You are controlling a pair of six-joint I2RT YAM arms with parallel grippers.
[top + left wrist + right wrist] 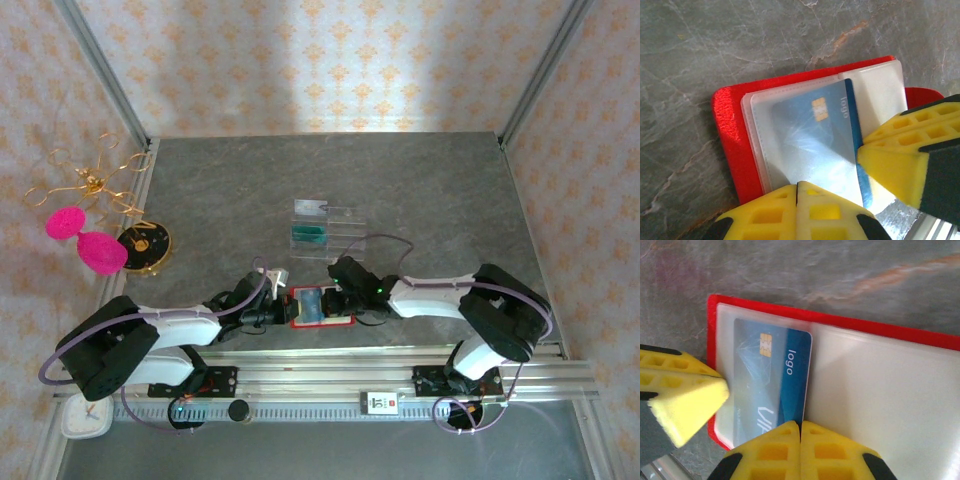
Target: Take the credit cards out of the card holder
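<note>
Near the worktop's [420, 180] front edge, the wallet [730, 140] (blue card [815, 140] showing) touches the closed left gripper [797, 186] and closed right gripper [800, 425].

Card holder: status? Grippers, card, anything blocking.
Left gripper shut at card holder edge. Right gripper shut at blue card corner. Card mostly inside clear sleeve, not yet out.

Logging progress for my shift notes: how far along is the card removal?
Done: a teal plastic card sits in the clear slotted tray. In hand: the left end effector and right end effector are shut at the open red wallet, the right at the edge of the dark blue card. Left: that card, still sleeved.
</note>
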